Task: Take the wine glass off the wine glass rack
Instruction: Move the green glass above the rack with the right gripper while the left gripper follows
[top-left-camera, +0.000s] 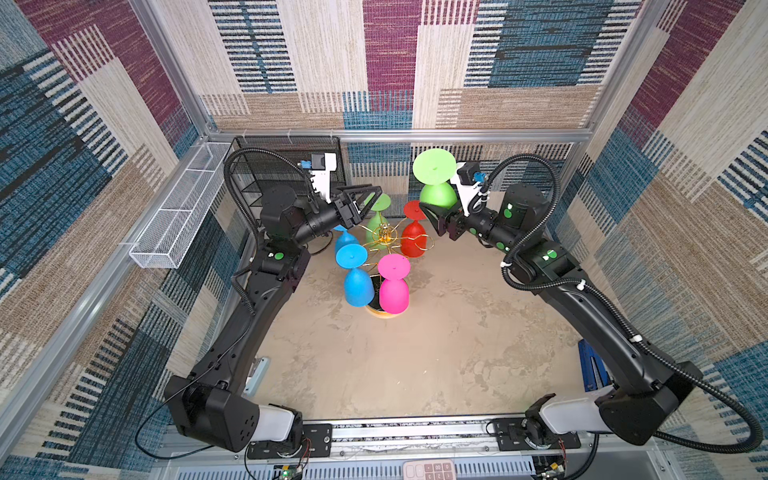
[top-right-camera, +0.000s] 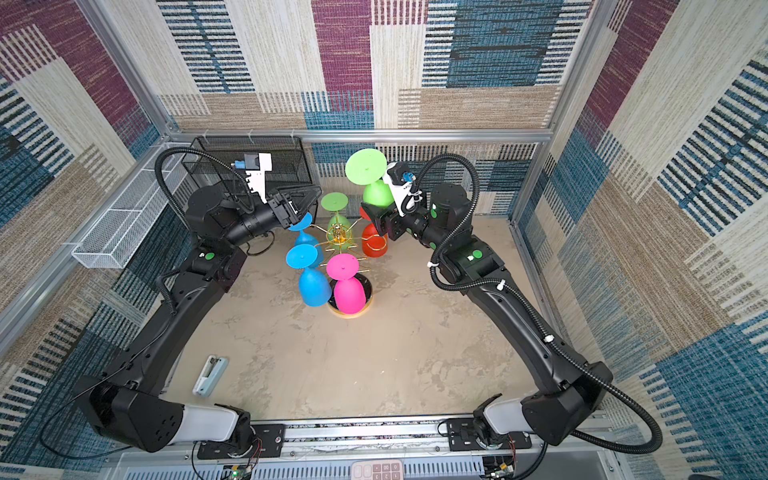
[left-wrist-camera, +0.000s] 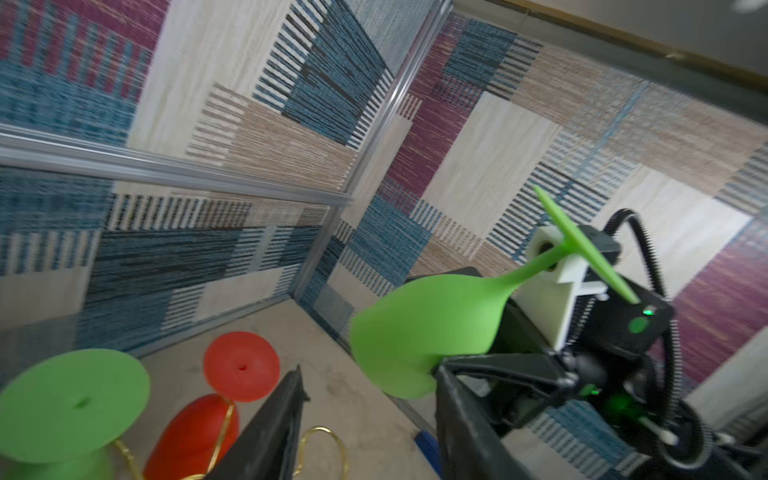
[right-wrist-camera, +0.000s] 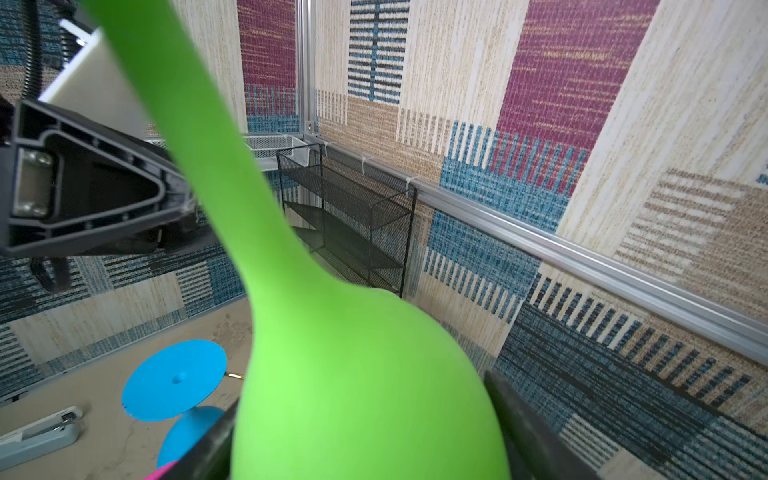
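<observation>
**One green glass off the rack, five hanging**

Your right gripper (top-left-camera: 434, 209) is clamped on the bowl of the held wine glass (top-left-camera: 437, 194). It is a matte lime-green goblet turned foot-up, its flat round foot tipped toward the back wall. It hangs in the air at about 1 o'clock from the hub of the wine glass rack (top-left-camera: 383, 237), clear of the wire. In the right wrist view a dark finger presses each side of the smooth bulb.

Your left gripper (left-wrist-camera: 365, 436) has its jaws apart with nothing between them, at roughly 10 o'clock from the hub.

The rack is thin gold wire, with ring-ended arms fanning from a centre post over a round black base rimmed in gold. Five glasses hang from it bowl-down:
- the nearer blue glass (top-left-camera: 358, 286) at 7 o'clock
- the farther blue glass (top-left-camera: 345, 240) at 9 o'clock
- the pink glass (top-left-camera: 393, 295) at 6 o'clock
- the hanging green glass (top-left-camera: 380, 203) at 12 o'clock
- the red glass (top-left-camera: 412, 243) at 3 o'clock

That makes six glasses in all: two green, two blue, one pink and one red.

On the mottled beige table (top-left-camera: 415, 365), one black mesh shelf (right-wrist-camera: 353, 216) stands at 11 o'clock. One pale stapler (top-right-camera: 210, 374) lies at 7 o'clock.
</observation>
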